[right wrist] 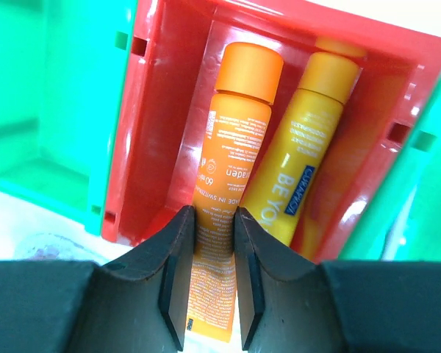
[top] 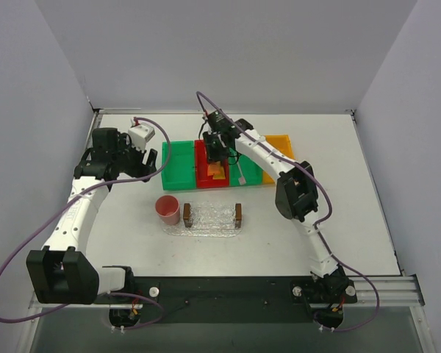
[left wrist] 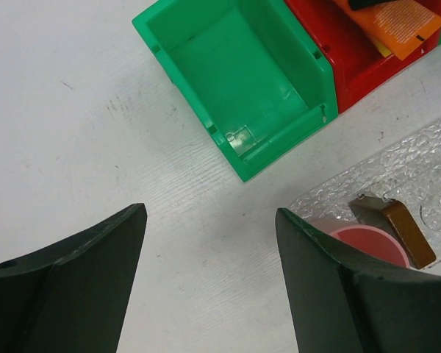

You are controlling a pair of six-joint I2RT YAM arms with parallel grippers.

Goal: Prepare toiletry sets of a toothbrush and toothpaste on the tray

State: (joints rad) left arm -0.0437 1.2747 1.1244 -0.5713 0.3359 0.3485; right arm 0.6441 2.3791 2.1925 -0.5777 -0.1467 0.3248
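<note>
The right gripper [right wrist: 215,220] reaches into the red bin [right wrist: 165,103], its jaws drawn narrow around the middle of the orange toothpaste tube [right wrist: 231,140], which lies beside a yellow-orange tube [right wrist: 301,162]. Light, glossy and soft-walled, the tube looks apt to squash or slip. The left gripper [left wrist: 209,220] hangs over the white desk [left wrist: 73,132], jaws wide and empty. The clear, ridged tray [top: 212,218] holds nothing yet. The slim toothbrush [top: 239,173] lies in a neighbouring green bin [top: 253,176].
</note>
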